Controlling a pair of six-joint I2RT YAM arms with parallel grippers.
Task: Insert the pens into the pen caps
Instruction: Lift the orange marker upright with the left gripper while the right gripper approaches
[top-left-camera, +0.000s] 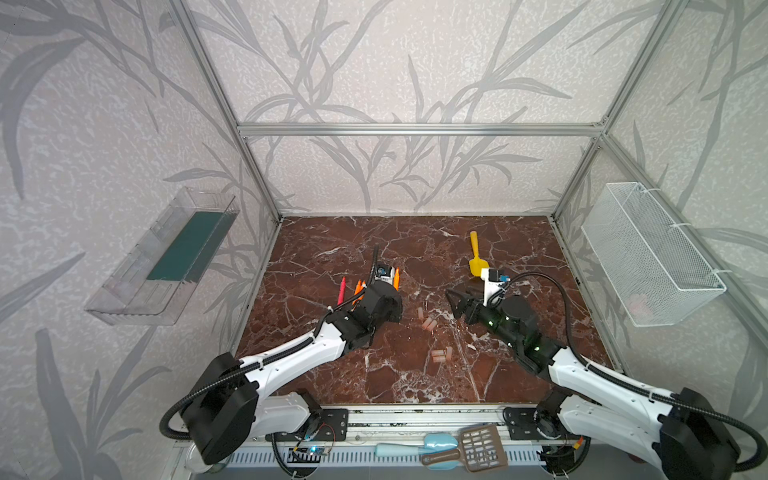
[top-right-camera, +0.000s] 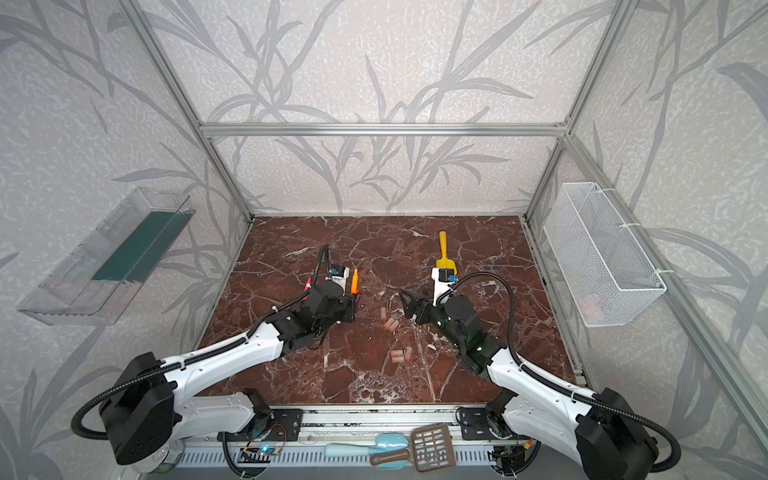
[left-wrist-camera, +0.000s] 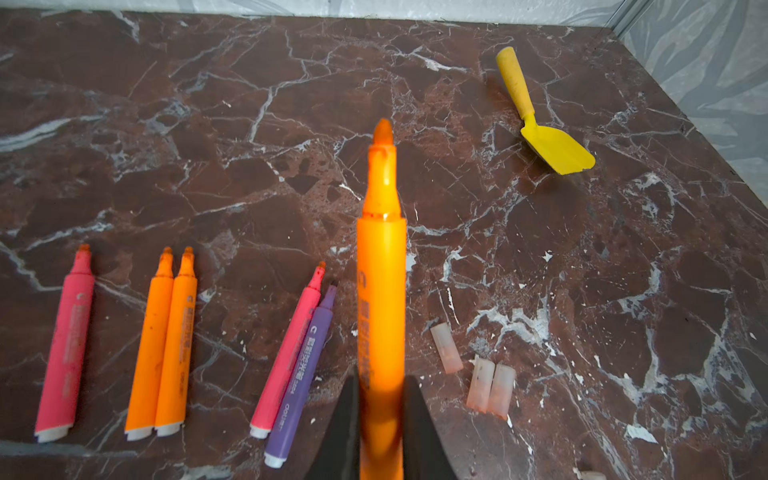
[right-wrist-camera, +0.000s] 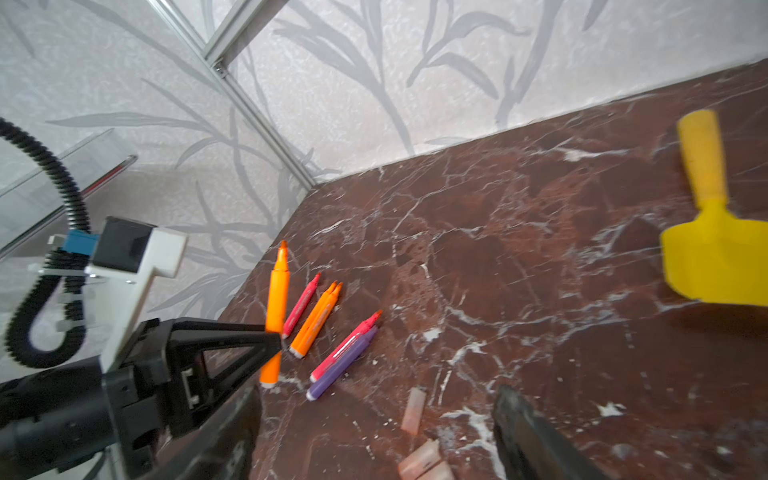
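Barely started: left claw (left-wrist-camera: 381, 388) clamps one orange plastic marker pen (left-wrist-camera: 381, 266) over the red marble table (left-wrist-camera: 249, 104), right claw (top-left-camera: 453, 302) gapes near the small translucent pinkish caps (left-wrist-camera: 446, 347), the other five pens (left-wrist-camera: 160, 345) lie bare, seemingly none capped yet.

The left gripper (left-wrist-camera: 381, 376) clamps an orange pen (left-wrist-camera: 381, 270), tip pointing away; five other pens (left-wrist-camera: 166, 345) and several caps (left-wrist-camera: 482, 388) lie on the table (left-wrist-camera: 540, 249).

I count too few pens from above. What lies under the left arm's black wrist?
In a top view, a red-pink marker pen lies beside the wrist and two orange pens' tips poke out. Covered there: their barrels, the purple pen and another red-pink pen.
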